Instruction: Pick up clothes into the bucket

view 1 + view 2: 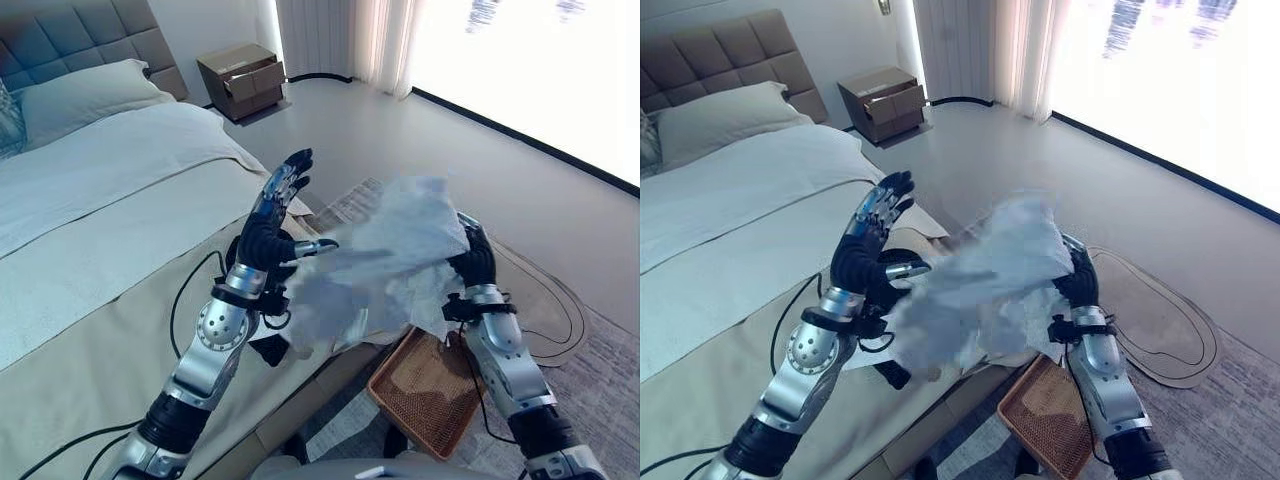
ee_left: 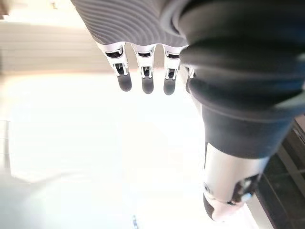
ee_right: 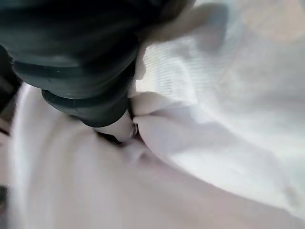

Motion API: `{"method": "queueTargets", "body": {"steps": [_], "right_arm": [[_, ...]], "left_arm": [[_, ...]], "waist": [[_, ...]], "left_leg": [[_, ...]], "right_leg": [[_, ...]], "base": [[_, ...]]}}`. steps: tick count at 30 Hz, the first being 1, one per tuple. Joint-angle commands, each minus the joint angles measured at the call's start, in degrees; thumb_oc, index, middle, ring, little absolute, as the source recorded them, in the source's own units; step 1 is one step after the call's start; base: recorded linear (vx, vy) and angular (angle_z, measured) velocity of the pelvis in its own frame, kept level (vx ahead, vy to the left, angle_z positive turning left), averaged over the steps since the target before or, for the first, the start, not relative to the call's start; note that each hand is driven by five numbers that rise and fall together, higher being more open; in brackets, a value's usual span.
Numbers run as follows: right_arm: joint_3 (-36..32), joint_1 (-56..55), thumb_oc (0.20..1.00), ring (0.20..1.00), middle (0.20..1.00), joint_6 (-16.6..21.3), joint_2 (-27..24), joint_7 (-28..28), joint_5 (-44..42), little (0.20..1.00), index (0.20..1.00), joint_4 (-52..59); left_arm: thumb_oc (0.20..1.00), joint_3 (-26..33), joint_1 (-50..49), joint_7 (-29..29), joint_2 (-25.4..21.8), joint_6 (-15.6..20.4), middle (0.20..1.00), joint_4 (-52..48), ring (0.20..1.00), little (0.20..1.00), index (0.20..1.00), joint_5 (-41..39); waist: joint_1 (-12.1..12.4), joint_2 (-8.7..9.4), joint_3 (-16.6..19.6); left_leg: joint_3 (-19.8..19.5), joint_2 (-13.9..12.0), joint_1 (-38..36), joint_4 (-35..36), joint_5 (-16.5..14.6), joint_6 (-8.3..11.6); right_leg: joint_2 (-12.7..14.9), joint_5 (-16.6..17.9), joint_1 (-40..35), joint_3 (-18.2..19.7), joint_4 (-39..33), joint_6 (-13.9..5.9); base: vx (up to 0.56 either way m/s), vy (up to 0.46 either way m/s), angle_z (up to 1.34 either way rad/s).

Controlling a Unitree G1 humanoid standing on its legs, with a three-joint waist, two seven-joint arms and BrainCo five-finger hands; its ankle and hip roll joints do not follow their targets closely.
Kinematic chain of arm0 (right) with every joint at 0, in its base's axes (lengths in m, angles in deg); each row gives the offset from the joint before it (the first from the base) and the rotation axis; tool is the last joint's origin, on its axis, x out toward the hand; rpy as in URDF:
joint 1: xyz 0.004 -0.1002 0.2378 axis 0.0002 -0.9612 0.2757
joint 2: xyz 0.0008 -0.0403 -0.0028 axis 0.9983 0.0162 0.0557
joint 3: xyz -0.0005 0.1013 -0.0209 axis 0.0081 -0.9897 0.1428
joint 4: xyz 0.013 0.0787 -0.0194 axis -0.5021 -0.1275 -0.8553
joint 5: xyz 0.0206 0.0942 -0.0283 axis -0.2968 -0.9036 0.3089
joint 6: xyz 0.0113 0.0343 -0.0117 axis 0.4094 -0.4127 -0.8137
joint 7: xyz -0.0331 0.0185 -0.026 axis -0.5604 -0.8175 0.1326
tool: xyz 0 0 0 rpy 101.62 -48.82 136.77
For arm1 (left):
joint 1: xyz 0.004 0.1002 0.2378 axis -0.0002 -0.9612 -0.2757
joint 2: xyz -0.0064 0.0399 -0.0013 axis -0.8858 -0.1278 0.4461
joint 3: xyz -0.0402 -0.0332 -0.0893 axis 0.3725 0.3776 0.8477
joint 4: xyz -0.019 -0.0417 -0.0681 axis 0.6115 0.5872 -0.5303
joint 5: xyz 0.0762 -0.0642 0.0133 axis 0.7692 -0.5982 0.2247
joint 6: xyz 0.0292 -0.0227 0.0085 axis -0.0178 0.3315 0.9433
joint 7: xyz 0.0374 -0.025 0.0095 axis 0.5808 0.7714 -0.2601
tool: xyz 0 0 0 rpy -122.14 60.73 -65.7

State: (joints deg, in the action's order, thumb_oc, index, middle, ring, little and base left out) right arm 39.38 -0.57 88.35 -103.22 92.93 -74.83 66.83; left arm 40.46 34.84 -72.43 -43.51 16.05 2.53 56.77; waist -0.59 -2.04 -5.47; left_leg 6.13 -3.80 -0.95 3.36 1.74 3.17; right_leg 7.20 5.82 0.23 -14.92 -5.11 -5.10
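While the crumpled white cloth garment (image 1: pixel 385 265) hangs in the air above the bed's edge (image 1: pixel 120 330) and the brown woven basket (image 1: pixel 425 390) on the floor, the right hand (image 1: pixel 473 262) grips it at its right side, holding it up. Just left of the cloth, the left hand (image 1: pixel 272 215) is raised with fingers (image 2: pixel 147 76) straight and spread, holding nothing.

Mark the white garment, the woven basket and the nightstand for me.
white garment (image 1: pixel 400 245), left eye view: middle of the raised cloth.
woven basket (image 1: pixel 425 390), left eye view: its woven inner floor.
nightstand (image 1: pixel 243 80), left eye view: its drawer front.
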Motion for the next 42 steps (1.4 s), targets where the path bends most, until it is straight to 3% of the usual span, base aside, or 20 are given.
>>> {"method": "queueTargets", "body": {"steps": [1,18,24,32,36,40,42], "right_arm": [[-5.4,3.2,0.200,0.200,0.200,7.1,1.5,1.8,-2.7,0.200,0.200,5.9],[-19.5,3.1,0.200,0.200,0.200,11.0,0.7,8.1,-0.1,0.200,0.200,10.3],[-19.3,4.0,0.200,0.200,0.200,11.0,-0.4,7.6,-0.6,0.200,0.200,11.7],[-14.5,5.7,0.200,0.200,0.200,9.3,-0.7,4.5,-1.2,0.200,0.200,11.8],[-7.0,11.7,0.200,0.200,0.200,6.8,-2.2,1.4,0.4,0.200,0.200,11.1],[-2.3,17.6,0.200,0.200,0.200,5.8,-3.0,1.7,2.0,0.200,0.200,9.1],[2.1,23.2,0.200,0.200,0.200,4.7,-2.9,2.1,2.2,0.200,0.200,7.1]], "left_arm": [[1.000,3.1,0.0,-0.8,-1.3,2.8,1.000,2.3,1.000,1.000,1.000,-1.6],[1.000,10.5,-11.2,-3.1,-1.1,3.2,1.000,3.9,1.000,1.000,1.000,-4.0],[1.000,10.6,-12.0,-3.6,-0.9,2.8,1.000,4.1,1.000,1.000,1.000,-4.3],[1.000,9.9,-11.8,-4.5,-0.7,2.7,1.000,3.9,1.000,1.000,1.000,-4.7],[1.000,8.2,-12.0,-4.0,0.0,2.4,1.000,6.6,1.000,1.000,1.000,-4.2],[1.000,8.0,-12.7,-3.0,1.0,2.7,1.000,8.4,1.000,1.000,1.000,-4.5],[1.000,8.6,-14.8,-2.1,1.4,2.6,1.000,9.0,1.000,1.000,1.000,-4.9]], "waist": [[0.0,3.94,2.6],[0.8,4.23,2.5],[0.9,4.46,2.5],[1.4,4.74,2.3],[2.5,5.05,2.1],[3.4,5.32,1.9],[5.1,5.80,1.4]], "left_leg": [[0.6,-2.5,1.8,-1.9,-0.5,0.84],[0.0,-2.5,2.6,-2.1,-0.6,0.65],[0.1,-2.5,2.6,-2.0,-0.6,0.63],[0.2,-2.5,2.6,-2.2,-0.5,0.57],[0.2,-2.4,2.7,-2.4,-0.5,0.45],[0.0,-2.3,2.9,-2.6,-0.5,0.46],[-0.3,-2.3,3.4,-2.9,-0.4,0.48]], "right_leg": [[5.4,-1.1,-1.0,-0.3,2.6,-5.50],[5.1,-1.2,-0.6,-0.4,2.5,-5.47],[5.0,-1.2,-0.4,-0.1,2.6,-5.37],[5.0,-1.1,-0.2,-0.1,2.7,-5.36],[5.1,-1.0,-0.3,-0.1,2.6,-5.25],[5.1,-0.9,-0.3,-0.3,2.6,-5.23],[5.2,-0.9,-0.2,-0.7,2.7,-5.24]], "base": [[0.00,0.000,0.00],[0.00,0.000,0.00],[0.00,0.000,0.00],[0.00,0.000,0.00],[0.00,0.000,0.00],[0.00,0.000,0.00],[0.00,0.000,0.00]]}}
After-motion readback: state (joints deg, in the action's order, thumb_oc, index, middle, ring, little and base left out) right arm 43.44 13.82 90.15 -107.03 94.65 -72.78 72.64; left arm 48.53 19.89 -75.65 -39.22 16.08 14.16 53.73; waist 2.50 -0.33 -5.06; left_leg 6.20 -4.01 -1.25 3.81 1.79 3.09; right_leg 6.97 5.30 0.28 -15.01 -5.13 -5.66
